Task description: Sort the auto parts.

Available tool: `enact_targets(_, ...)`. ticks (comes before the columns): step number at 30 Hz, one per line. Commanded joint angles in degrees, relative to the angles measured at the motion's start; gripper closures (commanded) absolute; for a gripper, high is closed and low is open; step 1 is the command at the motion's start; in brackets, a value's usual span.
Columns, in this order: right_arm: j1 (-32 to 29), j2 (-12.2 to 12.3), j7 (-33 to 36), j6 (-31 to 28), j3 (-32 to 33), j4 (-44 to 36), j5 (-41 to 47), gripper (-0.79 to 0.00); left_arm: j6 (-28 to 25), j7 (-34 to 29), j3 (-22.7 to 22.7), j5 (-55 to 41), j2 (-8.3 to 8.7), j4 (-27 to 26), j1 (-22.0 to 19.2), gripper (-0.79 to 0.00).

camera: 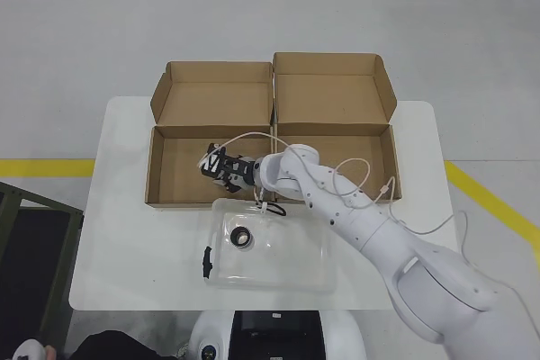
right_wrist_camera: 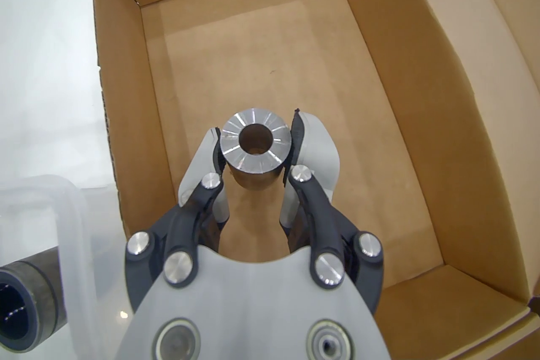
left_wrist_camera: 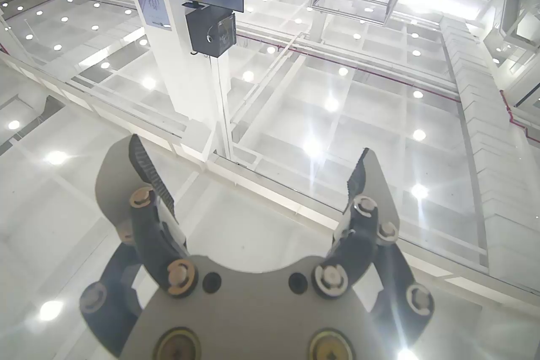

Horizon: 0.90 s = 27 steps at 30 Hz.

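a: where was the part in hand?
b: a silver metal sleeve (right_wrist_camera: 258, 178), hollow through its middle, sat between the fingers of the right gripper (right_wrist_camera: 256, 145). the jaws were closed down to the sleeve's width and pinched it on both sides. it hung over the floor of the left cardboard box (camera: 175, 175), near the box's middle, seemingly clear of the cardboard.
a: had anything been sorted?
b: the brown floor seen under the sleeve was bare, so this looked like that box's first part. the right cardboard box (camera: 342, 157), touching it at 3 o'clock, had a plain floor where it could be seen.
a: what was left?
b: a clear plastic tub (camera: 288, 265) lay just beside the boxes at 6 o'clock, on the white table (camera: 130, 252). a dark ring-shaped part (camera: 242, 238) lay inside, and a small black piece (camera: 207, 263), too small to identify, sat at the tub's 9 o'clock edge. the task seemed early: one release due, at least one part to go.
a: the other arm?
b: the left gripper (left_wrist_camera: 249, 167) pointed at the ceiling, jaws spread wide, holding nothing.
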Motion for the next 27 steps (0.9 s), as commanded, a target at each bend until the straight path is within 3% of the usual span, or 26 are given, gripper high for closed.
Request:
enact_targets(1, 0.1, -0.3, -0.1, -0.2, 0.1, 0.8, -0.2, -0.252, 0.0, 0.0, 0.0, 0.0, 0.00, 0.0, 0.0, -0.785)
enact_targets(4, 0.2, -0.8, -0.3, -0.5, 0.2, 1.8, -0.7, -0.262, 0.0, 0.0, 0.0, 0.0, 0.00, 0.0, 0.0, -0.785)
enact_targets(9, 0.4, -1.0, -1.7, -1.1, 1.3, 2.6, -1.1, -0.354, 0.0, 0.0, 0.0, 0.0, 0.00, 0.0, 0.0, -0.785)
enact_targets(15, 0.3, -0.1, -3.4, -2.5, 3.7, -1.5, -2.7, -0.425, 0.0, 0.0, 0.0, 0.0, 0.00, 0.0, 0.0, -0.785)
enact_targets(21, -2.9, 2.8, -1.9, -5.0, 7.7, -13.1, -5.6, -0.594, 0.0, 0.0, 0.0, 0.0, 0.00, 0.0, 0.0, -0.785)
enact_targets(27, -10.4, 6.9, 3.5, -7.9, 14.1, -29.2, -8.7, -0.613, 0.0, 0.0, 0.0, 0.0, 0.00, 0.0, 0.0, -0.785)
